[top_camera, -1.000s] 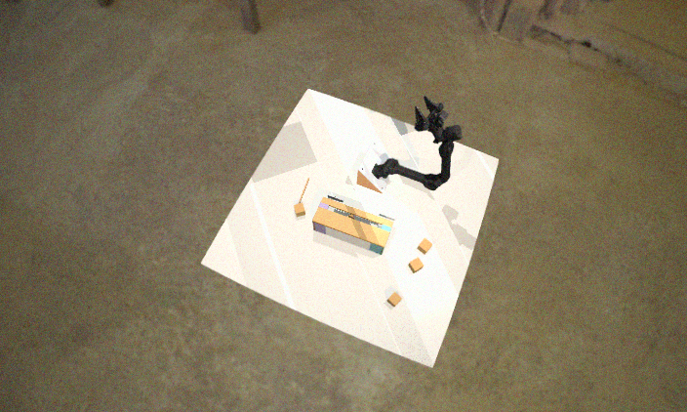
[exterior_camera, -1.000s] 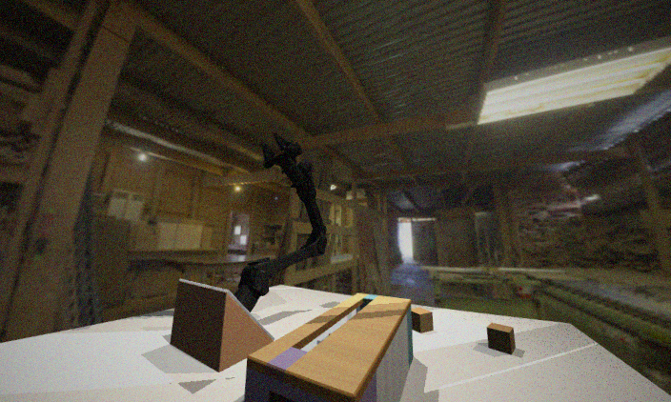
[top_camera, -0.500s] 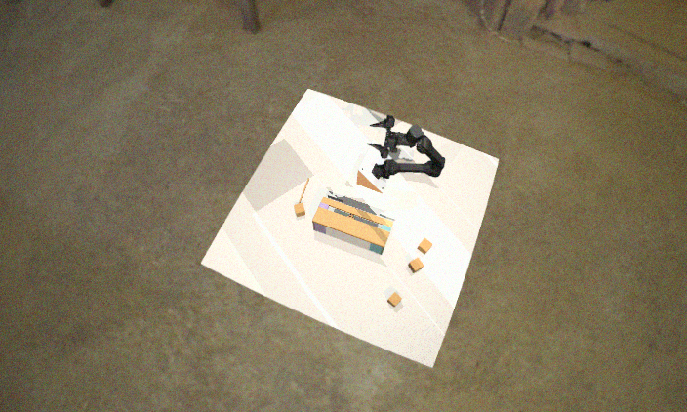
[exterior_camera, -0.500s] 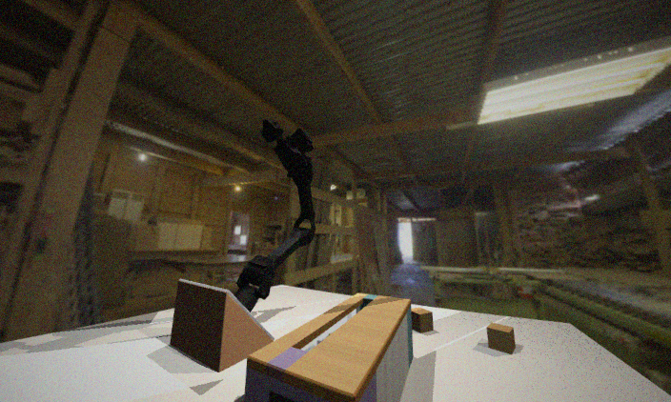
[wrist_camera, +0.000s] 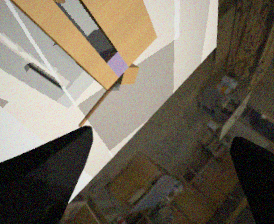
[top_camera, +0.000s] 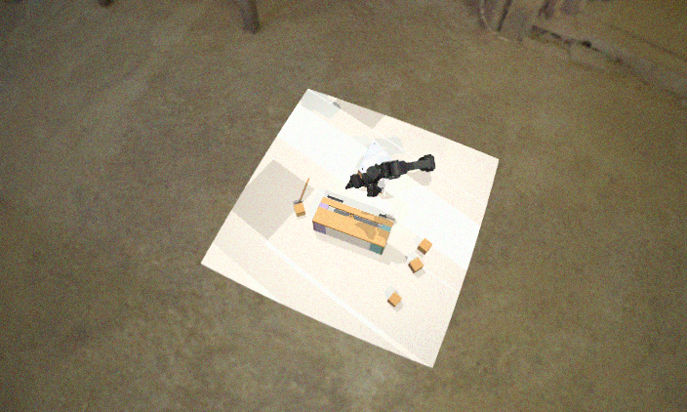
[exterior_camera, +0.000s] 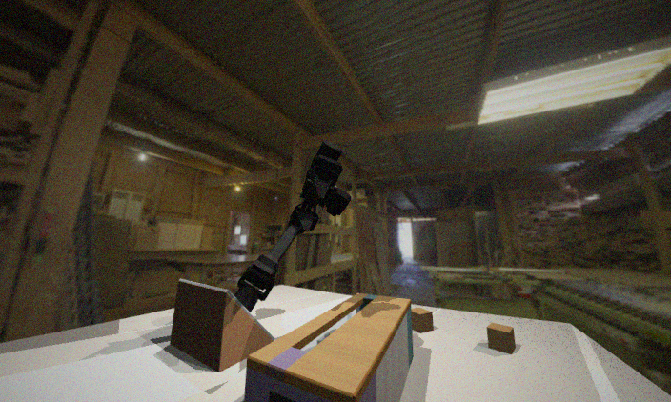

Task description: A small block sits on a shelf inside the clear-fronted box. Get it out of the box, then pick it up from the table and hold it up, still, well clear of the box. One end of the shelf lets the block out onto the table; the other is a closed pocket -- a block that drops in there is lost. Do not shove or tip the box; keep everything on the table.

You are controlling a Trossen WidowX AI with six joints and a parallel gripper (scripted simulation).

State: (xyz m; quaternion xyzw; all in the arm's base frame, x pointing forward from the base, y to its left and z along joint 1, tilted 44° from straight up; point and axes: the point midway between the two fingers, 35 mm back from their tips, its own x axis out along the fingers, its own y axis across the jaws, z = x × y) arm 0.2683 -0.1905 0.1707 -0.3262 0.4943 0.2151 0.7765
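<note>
The box stands on the table with an orange slotted top, a purple end and a teal end. The small block cannot be made out for certain inside it; a small brownish patch shows in the slot at the top edge of the wrist view. My gripper is open and empty. It is raised high above the table, behind the box in the top view, and the wrist view looks down past the box's purple end.
A wedge stands by the arm. A thin stick and an orange cube lie beyond the purple end. Three cubes lie beyond the teal end.
</note>
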